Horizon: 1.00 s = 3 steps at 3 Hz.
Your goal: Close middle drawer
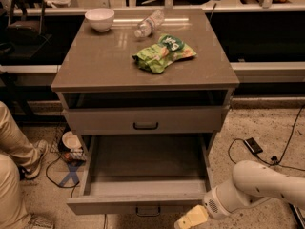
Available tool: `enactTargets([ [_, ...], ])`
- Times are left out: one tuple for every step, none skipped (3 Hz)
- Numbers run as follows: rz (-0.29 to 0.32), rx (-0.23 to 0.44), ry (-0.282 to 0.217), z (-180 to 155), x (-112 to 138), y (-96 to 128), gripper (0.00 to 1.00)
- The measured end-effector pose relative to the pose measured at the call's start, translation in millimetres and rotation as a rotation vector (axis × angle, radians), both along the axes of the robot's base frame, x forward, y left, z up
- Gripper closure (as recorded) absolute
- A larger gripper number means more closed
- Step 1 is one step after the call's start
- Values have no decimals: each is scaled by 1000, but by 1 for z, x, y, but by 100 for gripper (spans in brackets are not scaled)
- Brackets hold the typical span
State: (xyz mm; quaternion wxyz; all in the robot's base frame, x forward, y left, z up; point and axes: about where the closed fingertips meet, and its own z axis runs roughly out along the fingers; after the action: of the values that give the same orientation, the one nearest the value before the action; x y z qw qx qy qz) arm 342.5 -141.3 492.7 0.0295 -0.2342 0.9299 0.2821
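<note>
The middle drawer (143, 163) is pulled far out of the grey-beige cabinet and its deep box is empty. Its flat low front (105, 206) runs along the bottom of the view, with the small dark loop handle (148, 212) at its centre. My gripper (188, 219), pale yellow on a white arm (259, 185), is low at the bottom right. It sits just in front of the right end of the drawer front; I cannot tell whether it touches. The taller-fronted drawer (145, 120) above stands slightly out.
On the cabinet top (95, 66) lie a white bowl (100, 19), a plastic bottle (148, 24) and a green snack bag (163, 54). A person's legs (12, 175) are at the left. Cables, a blue tape cross (70, 174) and a dark device (252, 145) lie on the floor.
</note>
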Motion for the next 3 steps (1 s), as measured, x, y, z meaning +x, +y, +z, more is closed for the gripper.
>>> enactTargets([
  [-7, 0, 23, -30, 3, 5, 0],
  [-24, -12, 14, -69, 22, 11, 24],
  [-41, -26, -10, -91, 42, 13, 47],
])
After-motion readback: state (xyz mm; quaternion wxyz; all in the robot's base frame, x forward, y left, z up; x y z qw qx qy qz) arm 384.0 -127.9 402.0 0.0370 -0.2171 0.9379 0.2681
